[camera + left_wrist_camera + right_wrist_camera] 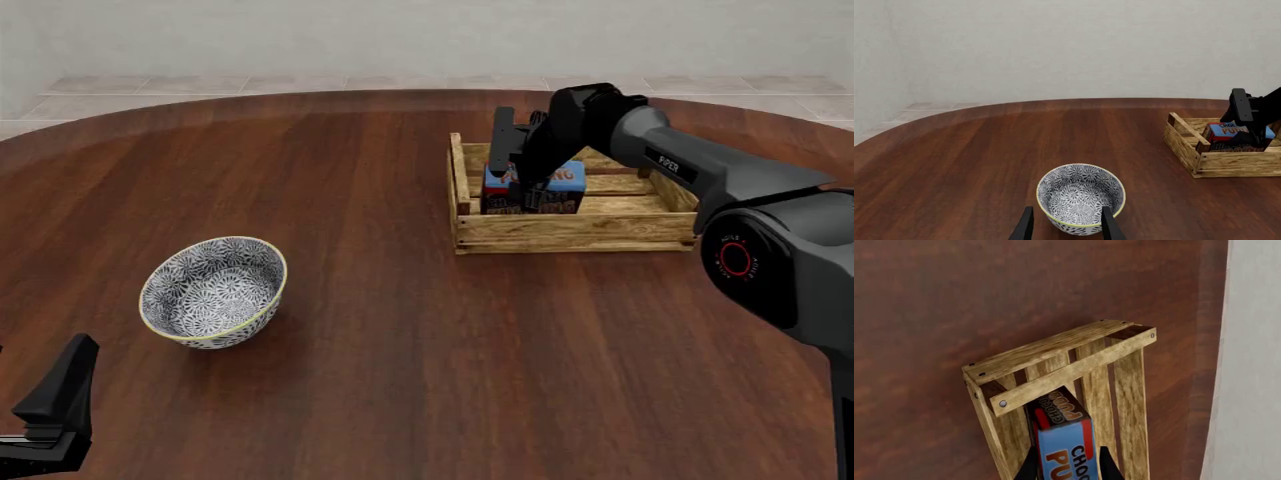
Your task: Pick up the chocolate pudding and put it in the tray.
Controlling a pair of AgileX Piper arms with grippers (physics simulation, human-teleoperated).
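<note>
Dark reddish-brown wood grain fills everything nearest me, the table [400, 380] running out under both my arms. Closest in, my left gripper [1066, 229] hangs low over the near left of the table, its fingers parted with nothing between them; it points at the blue-and-white patterned bowl [215, 291], which sits just ahead of it, but the bowl has no part in this job, so I judge that arm is only parked out of the way. Farther out and to the right stands the tray [574, 232], a crate of pale weathered slats. My right gripper [522, 180] reaches down into its left end, and the chocolate pudding [550, 187] is inside the tray's walls there, blue top up with the dark brown front facing me. In the right wrist view my fingers [1107, 465] lie along both sides of the carton, flush against it, so I read them as closed on it. I cannot tell whether the carton's base rests on the slats. If it does, the carry looks finished and what remains is to let go and lift clear.
</note>
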